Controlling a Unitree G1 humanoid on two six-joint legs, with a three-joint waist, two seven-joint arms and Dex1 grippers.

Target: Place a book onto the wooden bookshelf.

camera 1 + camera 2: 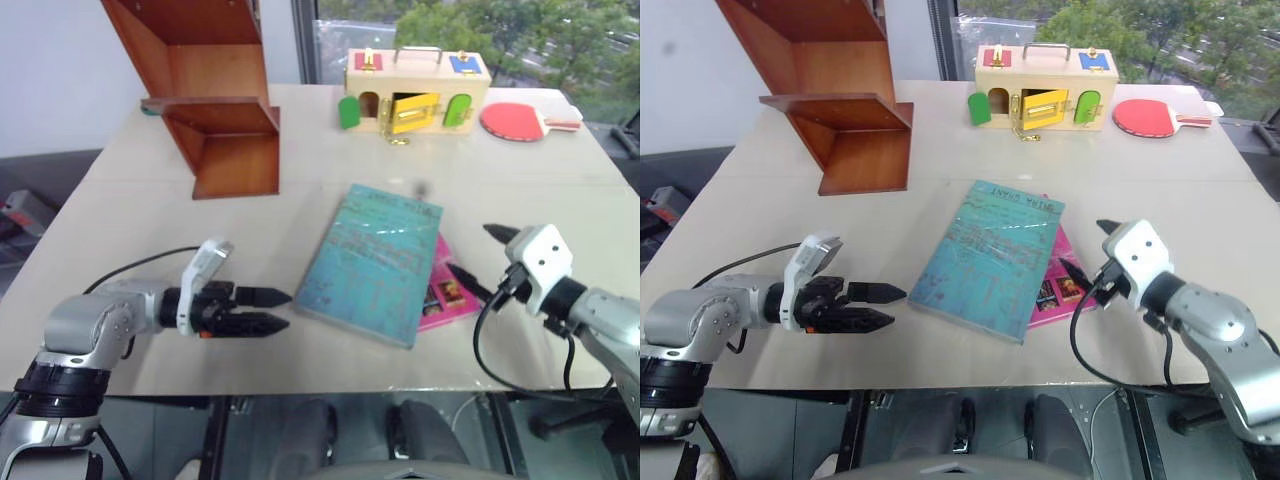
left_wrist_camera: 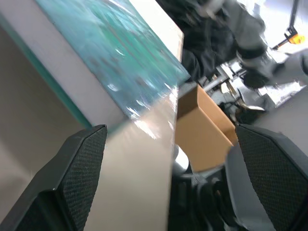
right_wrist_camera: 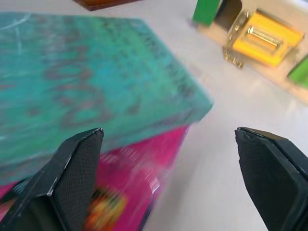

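Head views: the book (image 1: 375,262) lies flat mid-table, its right edge overlapping the pink book (image 1: 446,290); the wooden bookshelf (image 1: 205,95) stands well apart at the far left. My left gripper (image 1: 268,310) hovers near the book's near-left corner, jaws apart, holding nothing.

Left wrist: glossy cover, thin edge flush on the table (image 2: 139,183). I judge it light, stiff, slippery.

Right wrist: right gripper (image 3: 168,178) spread wide, empty, facing the raised edge over the pink book. I'd pinch there.
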